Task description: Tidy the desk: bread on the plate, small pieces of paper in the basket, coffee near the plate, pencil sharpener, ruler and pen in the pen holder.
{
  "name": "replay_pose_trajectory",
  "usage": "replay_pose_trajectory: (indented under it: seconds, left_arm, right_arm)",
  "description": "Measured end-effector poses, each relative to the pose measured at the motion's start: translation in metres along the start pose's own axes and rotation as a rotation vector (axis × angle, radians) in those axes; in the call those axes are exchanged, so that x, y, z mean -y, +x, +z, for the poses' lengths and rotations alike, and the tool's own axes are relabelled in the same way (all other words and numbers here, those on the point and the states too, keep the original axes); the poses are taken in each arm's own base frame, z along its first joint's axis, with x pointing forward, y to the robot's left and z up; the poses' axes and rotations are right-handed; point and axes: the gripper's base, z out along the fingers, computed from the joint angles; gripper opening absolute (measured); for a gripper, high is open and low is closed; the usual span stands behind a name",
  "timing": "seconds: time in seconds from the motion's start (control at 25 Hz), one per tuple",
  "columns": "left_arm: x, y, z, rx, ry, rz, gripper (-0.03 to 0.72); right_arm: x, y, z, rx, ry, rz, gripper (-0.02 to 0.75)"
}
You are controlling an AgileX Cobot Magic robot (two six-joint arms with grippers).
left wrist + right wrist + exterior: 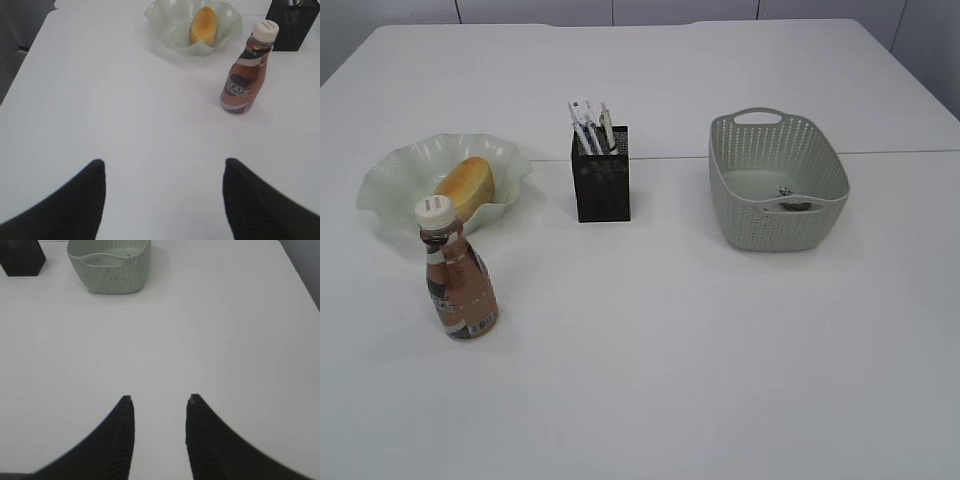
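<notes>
The bread (467,186) (203,25) lies on the pale wavy plate (390,180) (160,20) at the left. Just in front of the plate the coffee bottle (457,275) (247,70) stands upright. The black mesh pen holder (601,180) (292,25) (20,257) has pens and a ruler (588,125) sticking up from it; the pencil sharpener is hidden. In the green basket (820,215) (110,272) lie small pieces of paper (790,198). My left gripper (164,167) hangs open over bare table, well short of the bottle. My right gripper (159,402) is open and empty, far from the basket.
The white table (720,350) has a seam running across it behind the basket. Its left edge shows in the left wrist view, its right edge in the right wrist view. Neither arm shows in the exterior view.
</notes>
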Motion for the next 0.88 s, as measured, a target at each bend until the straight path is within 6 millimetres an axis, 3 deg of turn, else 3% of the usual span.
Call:
replay_pose_trajectory:
  seconds: [0.88]
  left_arm:
    - [0.0, 0.0, 0.0, 0.0, -0.004, -0.002, 0.539]
  right_arm:
    - [-0.0026, 0.0006, -0.0007, -0.002, 0.054, 0.053, 0.261]
